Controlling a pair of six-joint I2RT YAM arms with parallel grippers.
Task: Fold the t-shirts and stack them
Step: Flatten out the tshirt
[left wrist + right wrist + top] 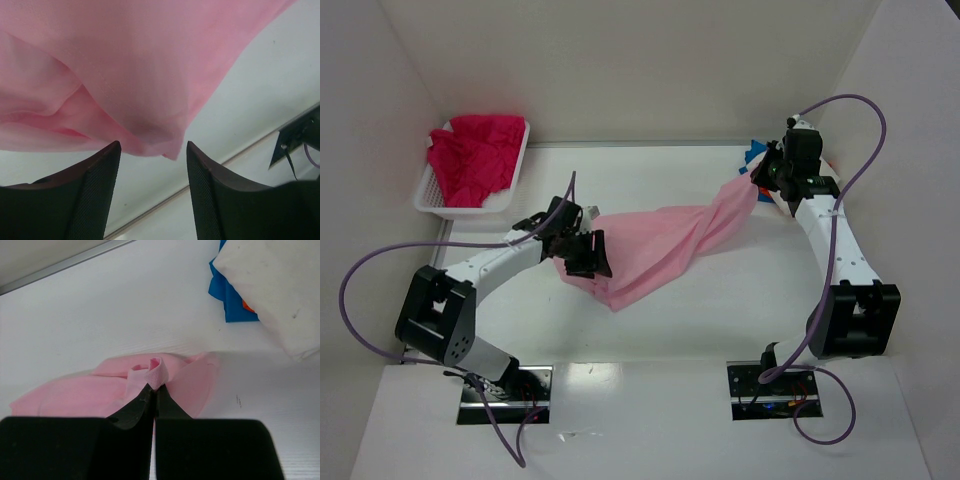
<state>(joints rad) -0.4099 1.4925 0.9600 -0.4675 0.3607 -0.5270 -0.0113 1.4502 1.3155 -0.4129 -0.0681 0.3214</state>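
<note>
Top external view shows the light pink t-shirt [660, 245] stretched across the middle of the table [720, 320], twisted along its length between the two arms. At its far right end, the right gripper [154, 390] is clamped tight on a small rolled pinch of pink fabric. The left gripper [152, 150] stands with its jaws apart and holds nothing; in the left wrist view the shirt's lower edge hangs just beyond its dark fingers [97, 190], with a corner of cloth drooping toward the gap but not caught in it.

The shirt looks light, thin and very limp: it sags, creases and twists under its own weight, so it will likely not keep any shape when lifted by one point. It seems neither fragile nor slippery. A hem or corner is the sensible place to take hold, pinching a single layer near the loose end by the left arm so that the twist can be pulled out flat.

A white t-shirt [270, 285], a blue t-shirt [231, 307] and a sliver of an orange t-shirt [247, 305] lie stacked near the right arm. A magenta-red t-shirt [475, 155] fills the white lattice basket [430, 202] at far left.
</note>
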